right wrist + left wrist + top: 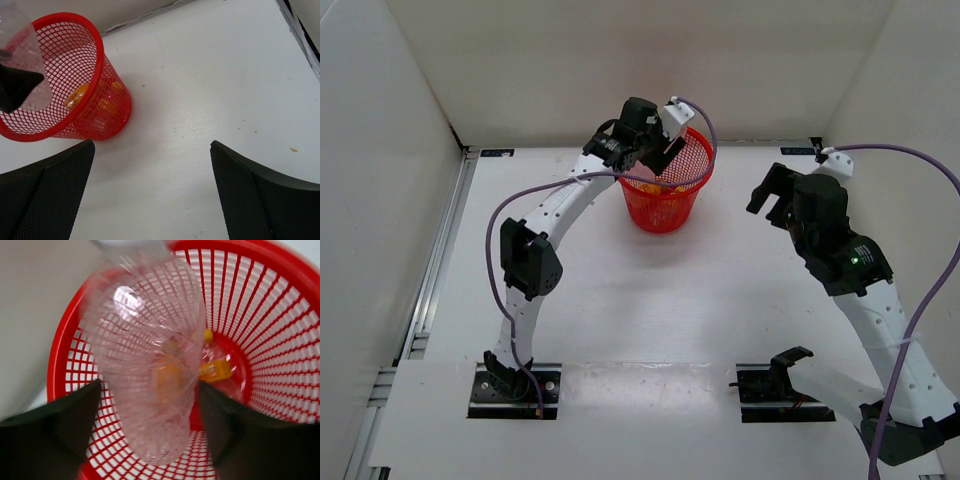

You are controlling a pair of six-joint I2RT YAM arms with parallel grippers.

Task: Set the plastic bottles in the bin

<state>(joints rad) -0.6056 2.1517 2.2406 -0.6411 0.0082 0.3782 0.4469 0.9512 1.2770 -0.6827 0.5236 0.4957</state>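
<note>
The red mesh bin [698,180] stands at the back middle of the table. My left gripper [663,150] hangs over its mouth. A clear plastic bottle [150,365], blurred, is between the spread left fingers [75,415], above the bin's inside [280,340]; I cannot see its cap. The jaws look parted and the bottle loose. An orange bottle [215,370] lies on the bin's floor, with a small orange cap [208,335] beside it. The right wrist view shows the bin [100,45], the clear bottle [22,50] and the orange one [75,97] through the mesh. My right gripper [770,195] is wide open and empty, right of the bin.
White walls close the table in at the back and on both sides. A metal rail [440,260] runs along the left edge. Purple cables [505,215] loop beside both arms. Bare white tabletop [200,90] lies under the right gripper.
</note>
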